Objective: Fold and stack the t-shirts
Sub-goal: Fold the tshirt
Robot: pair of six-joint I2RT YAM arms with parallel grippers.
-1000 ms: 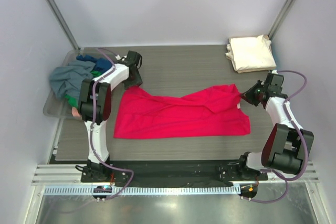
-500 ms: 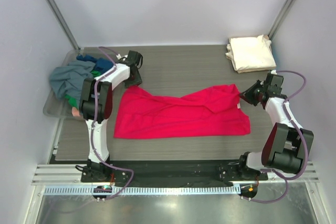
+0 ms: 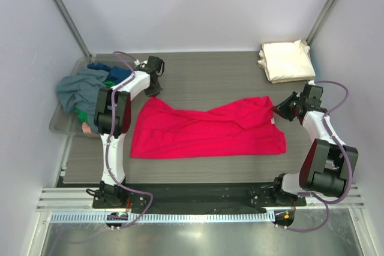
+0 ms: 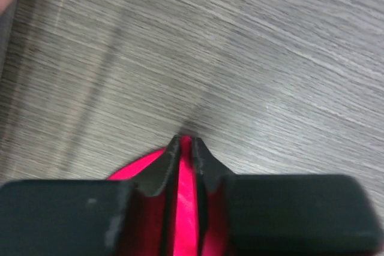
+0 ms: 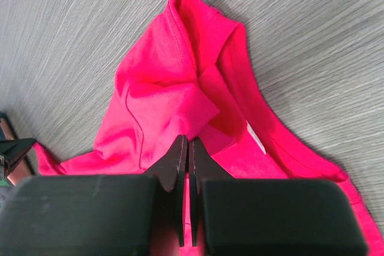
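- Lying spread on the wood-grain table point(image 3: 210, 76), long side running left to right: the red t-shirt point(image 3: 207, 130), mostly flat, rumpled into a raised fold near its far right corner.
- Pinching the far left corner of the red t-shirt with the left gripper point(image 4: 186, 143): fingers drawn almost together, a thin strip of red cloth caught between them, tips down near the bare table.
- Hovering empty over a bunched flap at the far right corner of the red t-shirt with the right gripper point(image 5: 185, 143): fingers closed to a hairline gap, cloth puckered just past the tips.
- Showing just to the right of that flap, on the red t-shirt's inner face: a small white label point(image 5: 257, 139).
- Resting well beyond the red t-shirt's right end, towards the back: the cream t-shirt point(image 3: 287, 61), folded to a square, apart from the red cloth.
- Heaped to the left of the red t-shirt, past the left arm: a grey t-shirt point(image 3: 81, 88) over blue cloth point(image 3: 114, 73) and green cloth point(image 3: 80, 114), all inside a clear bin point(image 3: 60, 127).
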